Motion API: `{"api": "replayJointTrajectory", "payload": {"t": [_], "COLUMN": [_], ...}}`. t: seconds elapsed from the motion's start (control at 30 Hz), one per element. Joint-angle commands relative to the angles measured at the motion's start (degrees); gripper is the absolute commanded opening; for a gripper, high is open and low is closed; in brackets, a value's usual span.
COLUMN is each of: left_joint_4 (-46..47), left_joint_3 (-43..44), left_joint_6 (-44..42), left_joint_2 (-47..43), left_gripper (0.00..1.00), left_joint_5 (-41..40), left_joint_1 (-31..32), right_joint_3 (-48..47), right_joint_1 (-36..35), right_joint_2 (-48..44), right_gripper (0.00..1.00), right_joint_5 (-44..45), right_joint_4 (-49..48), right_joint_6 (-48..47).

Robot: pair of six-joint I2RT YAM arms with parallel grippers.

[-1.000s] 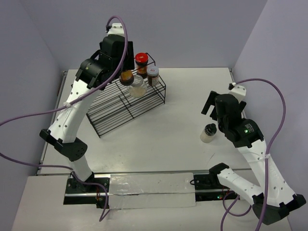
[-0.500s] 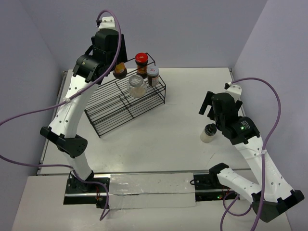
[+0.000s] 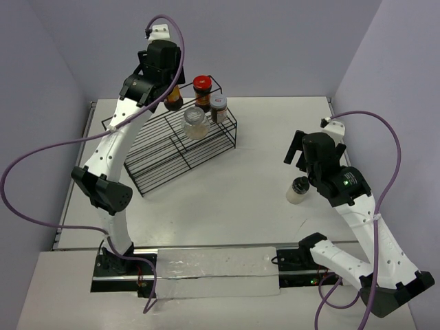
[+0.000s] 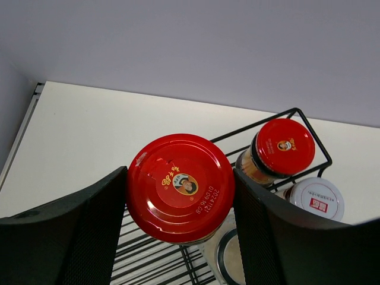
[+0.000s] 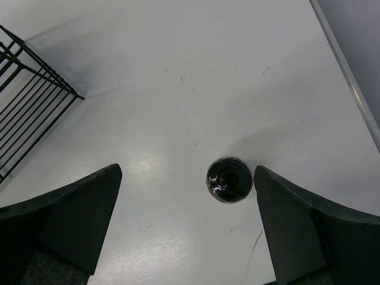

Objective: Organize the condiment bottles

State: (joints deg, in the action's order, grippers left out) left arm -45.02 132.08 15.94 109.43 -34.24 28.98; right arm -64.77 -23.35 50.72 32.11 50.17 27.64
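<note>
White bench (image 3: 261, 134) under lilac walls carries a black wire rack (image 3: 152, 152). The left gripper (image 4: 179, 199) is clamped on a red-lidded jar of dark brown sauce (image 4: 178, 175) over the rack's rear. Just to that gripper's right, a second red-lidded jar (image 3: 201, 86), a grey-lidded dark jar (image 3: 218, 104) and a clear pale jar (image 3: 195, 122) sit racked. A black-lidded whitish jar (image 5: 229, 179) stands on the bench below the right gripper (image 5: 185, 184), whose jaws are wide apart. It looks like three jars are placed, one is arriving and one is left.

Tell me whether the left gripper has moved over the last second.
Yes. In the top view the left gripper, shut on a red-lidded jar, has shifted toward the back wall, to the wire rack's rear edge.
</note>
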Motion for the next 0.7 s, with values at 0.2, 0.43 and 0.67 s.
{"api": "replayJointTrajectory", "payload": {"t": [0.2, 0.43, 0.67], "left_joint_4": [9.3, 9.8, 10.3], "left_joint_3": [-1.0, 1.8, 1.5], "left_joint_6": [0.8, -1.9, -2.3], "left_joint_2": [-0.6, 2.4, 3.5], "left_gripper": [0.1, 0.1, 0.1], "left_joint_5": [-0.3, -0.2, -0.1], "left_joint_1": [-0.6, -1.2, -1.4], "right_joint_3": [0.1, 0.7, 1.4], "right_joint_1": [0.1, 0.2, 0.2], "right_joint_2": [-0.2, -0.5, -0.3], "right_gripper": [1.0, 1.0, 1.0], "right_joint_5": [-0.3, 0.0, -0.6], "right_joint_4": [-1.5, -1.2, -1.6], "right_joint_6": [0.4, 0.2, 0.6]}}
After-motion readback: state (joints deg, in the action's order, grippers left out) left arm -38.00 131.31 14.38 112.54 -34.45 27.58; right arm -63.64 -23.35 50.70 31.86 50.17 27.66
